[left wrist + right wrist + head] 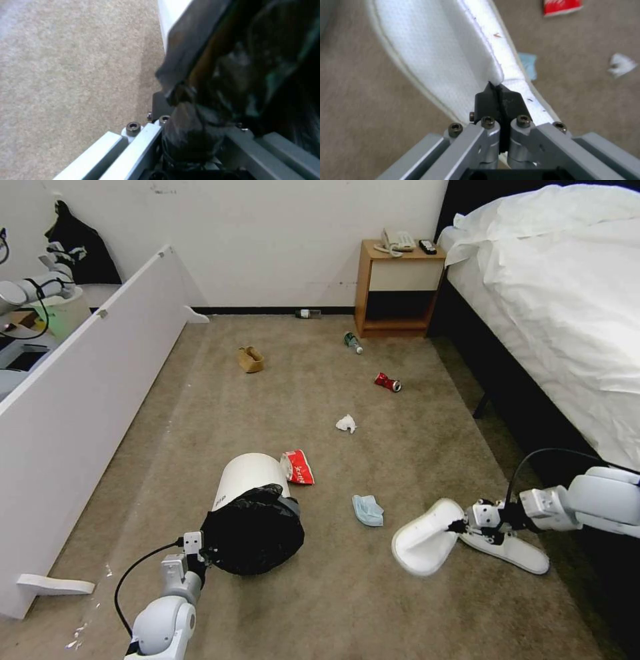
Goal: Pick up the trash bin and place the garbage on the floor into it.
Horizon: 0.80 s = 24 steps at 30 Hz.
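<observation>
The trash bin (248, 478), white with a black bag (253, 537) over its rim, is tipped with its mouth toward me. My left gripper (200, 555) is shut on its bagged rim (186, 117). My right gripper (461, 526) is shut on a white slipper (423, 541), held off the floor (347, 607). In the right wrist view the black fingertips (486, 97) pinch the slipper's edge (436, 57). A second slipper (517, 552) lies under that arm. Garbage on the carpet: blue face mask (368, 510), red packet (300, 467), white tissue (346, 423), red can (388, 382), two bottles (353, 342) (308, 313), brown paper bag (251, 359).
A long white board (87, 393) leans along the left. A wooden nightstand (398, 287) stands at the far wall and a bed (560, 300) fills the right. Open carpet lies between the two arms.
</observation>
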{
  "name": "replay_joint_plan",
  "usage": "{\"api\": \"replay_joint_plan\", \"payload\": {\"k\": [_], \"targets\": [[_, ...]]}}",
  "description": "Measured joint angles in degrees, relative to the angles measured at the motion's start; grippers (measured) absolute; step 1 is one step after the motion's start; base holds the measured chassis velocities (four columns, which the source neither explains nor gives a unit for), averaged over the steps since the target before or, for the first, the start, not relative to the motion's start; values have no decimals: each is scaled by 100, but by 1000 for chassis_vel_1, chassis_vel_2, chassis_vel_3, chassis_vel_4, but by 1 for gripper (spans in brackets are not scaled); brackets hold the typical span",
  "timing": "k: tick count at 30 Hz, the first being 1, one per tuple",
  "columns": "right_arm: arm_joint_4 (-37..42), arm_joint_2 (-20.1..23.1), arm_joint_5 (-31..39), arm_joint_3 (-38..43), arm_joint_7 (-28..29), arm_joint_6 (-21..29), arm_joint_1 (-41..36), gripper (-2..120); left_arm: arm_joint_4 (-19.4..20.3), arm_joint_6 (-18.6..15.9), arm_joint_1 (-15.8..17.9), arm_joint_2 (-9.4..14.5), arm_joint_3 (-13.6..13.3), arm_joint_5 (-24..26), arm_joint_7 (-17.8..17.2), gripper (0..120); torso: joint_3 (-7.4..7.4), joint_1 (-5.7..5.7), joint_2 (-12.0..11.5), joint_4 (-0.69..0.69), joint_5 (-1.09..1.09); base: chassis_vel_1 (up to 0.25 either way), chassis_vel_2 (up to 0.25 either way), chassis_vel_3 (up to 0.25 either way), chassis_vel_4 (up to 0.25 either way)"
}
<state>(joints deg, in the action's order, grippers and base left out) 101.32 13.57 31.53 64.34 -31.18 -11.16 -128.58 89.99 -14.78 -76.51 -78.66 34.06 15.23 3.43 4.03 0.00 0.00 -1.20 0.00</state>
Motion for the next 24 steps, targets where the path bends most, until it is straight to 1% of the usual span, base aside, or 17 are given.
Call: {"api": "replay_joint_plan", "payload": {"k": [2,3,4,6,7,10,11,14,18,20,21,22,24], "targets": [[209,-203,45,-31,-17,-32,254,0,75,-247,23,59,-84,241,-25,0,0,0,0,-1,0,0,0,0,0],[209,-203,45,-31,-17,-32,254,0,75,-247,23,59,-84,241,-25,0,0,0,0,-1,0,0,0,0,0],[269,-278,66,-29,-37,-54,327,0,119,-405,39,94,-127,375,-55,0,0,0,0,-2,0,0,0,0,0],[395,-413,119,12,-77,-110,453,0,250,-887,72,196,-252,792,-168,0,0,0,0,-2,1,0,0,0,0],[395,-413,119,12,-77,-110,453,0,250,-887,72,196,-252,792,-168,0,0,0,0,-2,1,0,0,0,0],[566,-551,241,124,-135,-204,611,0,414,-1397,129,294,-424,1141,-322,0,0,0,0,-3,0,0,0,0,0],[566,-551,241,124,-135,-204,611,0,414,-1397,129,294,-424,1141,-322,0,0,0,0,-3,0,0,0,0,0],[695,-598,352,198,-162,-244,705,0,516,-1595,151,334,-477,1290,-481,0,1,0,0,-1,-1,0,0,0,0],[789,-637,412,218,-171,-251,743,0,604,-1670,141,375,-491,1379,-584,0,1,0,0,-1,-2,0,0,0,0],[854,-682,441,226,-190,-259,759,0,709,-1797,131,435,-491,1556,-701,0,1,0,0,-3,-1,0,0,0,0],[880,-707,462,230,-202,-265,764,0,788,-1897,128,487,-479,1726,-810,0,1,0,0,-3,-2,0,0,0,0],[880,-707,462,230,-202,-265,764,0,788,-1897,128,487,-479,1726,-810,0,1,0,0,-3,-2,0,0,0,0],[907,-746,518,253,-234,-288,771,0,962,-2100,122,577,-464,2141,-1103,0,1,0,0,-1,-2,0,0,0,0]]}}
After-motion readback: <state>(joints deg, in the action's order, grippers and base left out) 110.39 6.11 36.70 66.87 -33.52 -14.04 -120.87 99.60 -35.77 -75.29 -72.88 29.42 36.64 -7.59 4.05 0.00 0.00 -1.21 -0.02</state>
